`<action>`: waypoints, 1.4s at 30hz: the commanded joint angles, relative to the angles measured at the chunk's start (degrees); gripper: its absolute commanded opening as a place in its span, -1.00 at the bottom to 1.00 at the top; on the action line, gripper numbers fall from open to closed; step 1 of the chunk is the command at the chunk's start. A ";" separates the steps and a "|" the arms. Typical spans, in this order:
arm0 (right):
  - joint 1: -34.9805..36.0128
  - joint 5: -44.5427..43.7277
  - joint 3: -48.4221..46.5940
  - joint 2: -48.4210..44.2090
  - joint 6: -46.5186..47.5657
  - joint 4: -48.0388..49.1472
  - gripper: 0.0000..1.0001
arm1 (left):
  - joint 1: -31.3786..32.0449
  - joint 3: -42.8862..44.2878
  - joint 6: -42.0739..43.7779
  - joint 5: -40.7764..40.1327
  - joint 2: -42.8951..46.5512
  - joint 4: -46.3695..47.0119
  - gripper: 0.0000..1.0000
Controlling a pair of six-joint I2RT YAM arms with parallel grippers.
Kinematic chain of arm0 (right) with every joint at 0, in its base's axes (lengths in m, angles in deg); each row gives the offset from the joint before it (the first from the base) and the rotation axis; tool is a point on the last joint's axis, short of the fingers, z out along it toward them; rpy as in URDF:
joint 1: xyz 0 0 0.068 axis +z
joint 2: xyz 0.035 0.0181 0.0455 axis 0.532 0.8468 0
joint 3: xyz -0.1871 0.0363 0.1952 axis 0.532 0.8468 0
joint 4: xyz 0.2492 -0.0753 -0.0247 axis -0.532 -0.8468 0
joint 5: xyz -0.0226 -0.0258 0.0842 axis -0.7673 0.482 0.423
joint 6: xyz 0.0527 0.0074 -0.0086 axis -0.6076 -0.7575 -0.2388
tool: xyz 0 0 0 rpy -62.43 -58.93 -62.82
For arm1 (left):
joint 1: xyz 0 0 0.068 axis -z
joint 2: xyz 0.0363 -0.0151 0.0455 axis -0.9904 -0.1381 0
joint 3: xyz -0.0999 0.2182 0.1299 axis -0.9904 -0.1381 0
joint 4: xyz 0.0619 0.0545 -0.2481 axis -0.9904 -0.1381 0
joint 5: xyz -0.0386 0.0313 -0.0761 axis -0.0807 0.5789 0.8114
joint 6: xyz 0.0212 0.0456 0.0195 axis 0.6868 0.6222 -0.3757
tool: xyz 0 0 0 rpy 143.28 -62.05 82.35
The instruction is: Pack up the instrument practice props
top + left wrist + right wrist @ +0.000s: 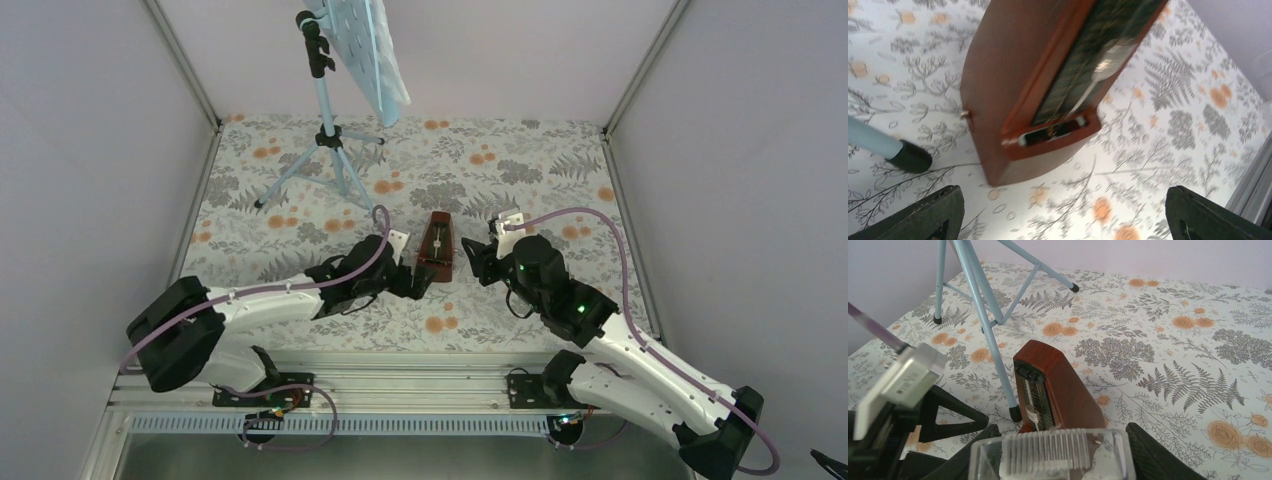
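Observation:
The brown wooden metronome stands upright on the flowered table, its pendulum face bare. My left gripper is open at its near left side; in the left wrist view the metronome fills the top and my gripper is wide open just short of its base. My right gripper sits at the metronome's right. In the right wrist view the gripper is shut on a clear ribbed plastic cover, right in front of the metronome. The light-blue music stand stands at the back left. Sheet-music pages cannot be told apart from its plate.
A tripod leg's black foot rests close to the metronome's left side and also shows in the right wrist view. The left arm's finger and camera are beside it. Grey walls enclose the table.

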 commanded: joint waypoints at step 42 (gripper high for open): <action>4.57 -10.04 9.49 6.09 -6.73 19.25 -0.01 | -28.28 16.41 23.19 22.48 14.52 -16.91 1.00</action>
